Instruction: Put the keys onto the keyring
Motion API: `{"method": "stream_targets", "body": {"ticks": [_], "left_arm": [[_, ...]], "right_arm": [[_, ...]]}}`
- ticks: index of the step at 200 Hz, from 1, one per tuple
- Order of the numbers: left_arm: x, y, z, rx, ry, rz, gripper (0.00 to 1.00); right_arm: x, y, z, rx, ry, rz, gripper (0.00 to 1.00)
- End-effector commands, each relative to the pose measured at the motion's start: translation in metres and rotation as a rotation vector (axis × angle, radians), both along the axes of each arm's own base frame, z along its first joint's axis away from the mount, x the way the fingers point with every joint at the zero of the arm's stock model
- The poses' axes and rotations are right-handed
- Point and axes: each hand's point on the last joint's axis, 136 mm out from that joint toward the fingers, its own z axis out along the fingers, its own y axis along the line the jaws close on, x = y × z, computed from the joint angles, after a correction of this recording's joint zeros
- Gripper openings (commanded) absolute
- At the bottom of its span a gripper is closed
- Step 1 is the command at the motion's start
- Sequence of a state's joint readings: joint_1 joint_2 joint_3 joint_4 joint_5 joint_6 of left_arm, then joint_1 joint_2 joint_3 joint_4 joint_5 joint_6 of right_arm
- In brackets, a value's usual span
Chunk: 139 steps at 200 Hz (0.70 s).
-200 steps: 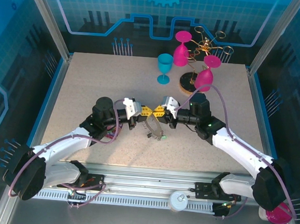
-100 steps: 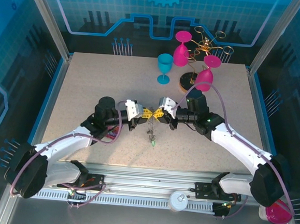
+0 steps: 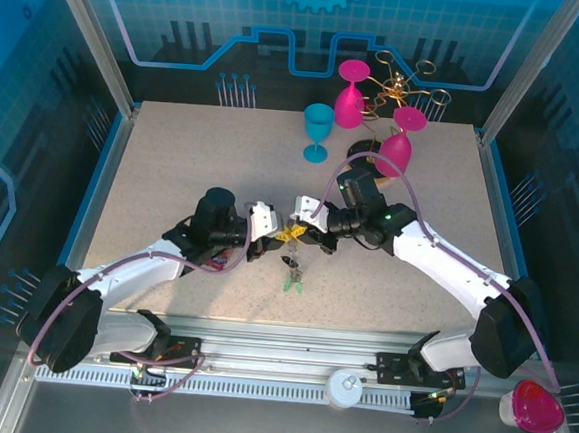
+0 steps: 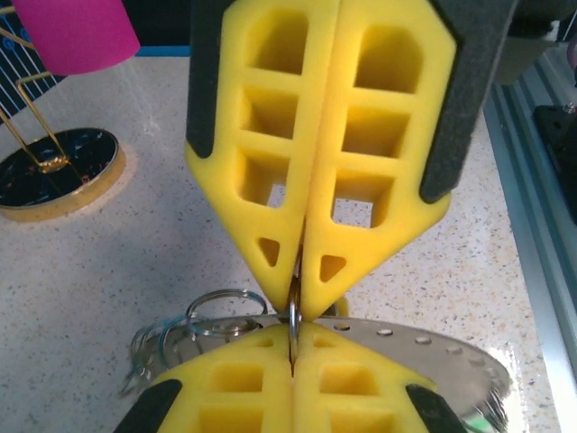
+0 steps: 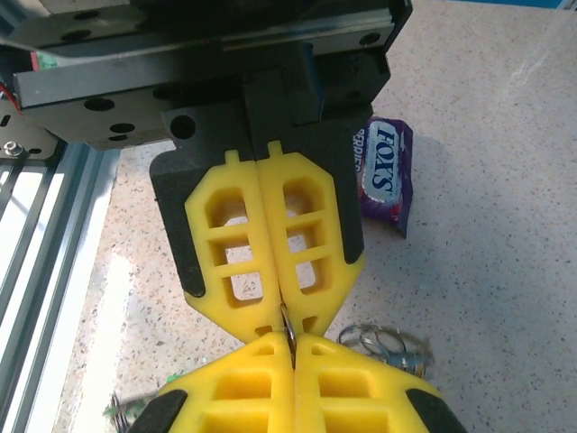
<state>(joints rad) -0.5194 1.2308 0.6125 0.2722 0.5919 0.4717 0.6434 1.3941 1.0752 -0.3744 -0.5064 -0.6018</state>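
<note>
Top view: L gripper (image 3: 281,234) and R gripper (image 3: 297,227) meet tip to tip mid-table. The keys (image 3: 292,275) dangle at 6 o'clock just below that meeting pt, green tag lowest. The wrist cams add what the top view can't resolve: both prs of yellow fingers are pressed together, each nipping a thin metal edge of the keyring (image 4: 433,356). In the L wrist view its flat grey plate w/ small holes runs off toward 3 o'clock, wire loops (image 4: 209,311) bunched at 9 o'clock. The R wrist view adds a purple FOX'S sweet wrapper (image 5: 383,176) on the table at 1 o'clock of the L fingers. Containers: teal goblet (image 3: 317,133) stands upright at 12 o'clock of the grippers (inside not readable). Pink glasses (image 3: 350,93) hang upside down on the gold rack (image 3: 395,84) at 1 o'clock. Another pink cup (image 3: 537,407) sits off-table at 4 o'clock.
</note>
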Motion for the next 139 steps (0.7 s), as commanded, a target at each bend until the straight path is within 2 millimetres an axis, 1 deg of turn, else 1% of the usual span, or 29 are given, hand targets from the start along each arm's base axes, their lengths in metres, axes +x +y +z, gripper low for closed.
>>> {"method": "stream_targets", "body": {"ticks": [1,4,14,27,39,55,67,93,107,125,132,135,139], "left_arm": [[0.003,-0.007,0.019,-0.046,-0.063,-0.022,0.0],[0.004,-0.006,0.021,-0.053,-0.068,-0.02,0.0],[0.002,-0.006,0.024,-0.073,-0.074,-0.022,0.0],[0.0,-0.007,0.026,-0.094,-0.082,-0.035,0.0],[-0.003,-0.008,0.028,-0.105,-0.091,-0.05,0.0],[-0.007,-0.009,0.028,-0.115,-0.098,-0.071,0.0],[-0.009,-0.009,0.029,-0.121,-0.099,-0.083,0.0],[-0.012,-0.009,0.031,-0.136,-0.113,-0.097,0.0],[-0.014,-0.009,0.033,-0.153,-0.122,-0.1,0.0],[-0.008,-0.008,0.032,-0.141,-0.105,-0.073,0.0],[-0.004,-0.008,0.031,-0.125,-0.099,-0.057,0.14],[-0.003,-0.007,0.03,-0.116,-0.096,-0.051,0.18],[-0.002,-0.007,0.031,-0.108,-0.097,-0.046,0.21]], "right_arm": [[-0.015,0.012,0.022,0.089,-0.001,0.077,0.0],[-0.013,0.01,0.023,0.105,0.007,0.065,0.01],[-0.008,0.005,0.023,0.148,0.027,0.032,0.12],[-0.003,-0.002,0.02,0.187,0.051,0.001,0.21],[-0.002,-0.004,0.014,0.195,0.072,-0.008,0.23],[-0.002,-0.004,0.008,0.19,0.09,-0.003,0.24],[-0.002,-0.002,0.007,0.198,0.092,0.001,0.2],[-0.002,-0.004,0.012,0.22,0.086,0.001,0.0],[-0.003,-0.006,0.013,0.219,0.082,0.01,0.0],[-0.007,-0.007,0.015,0.197,0.071,0.028,0.0],[-0.01,-0.006,0.016,0.173,0.061,0.038,0.0],[-0.01,-0.006,0.016,0.161,0.053,0.044,0.0],[-0.011,-0.006,0.016,0.145,0.045,0.049,0.0]]}}
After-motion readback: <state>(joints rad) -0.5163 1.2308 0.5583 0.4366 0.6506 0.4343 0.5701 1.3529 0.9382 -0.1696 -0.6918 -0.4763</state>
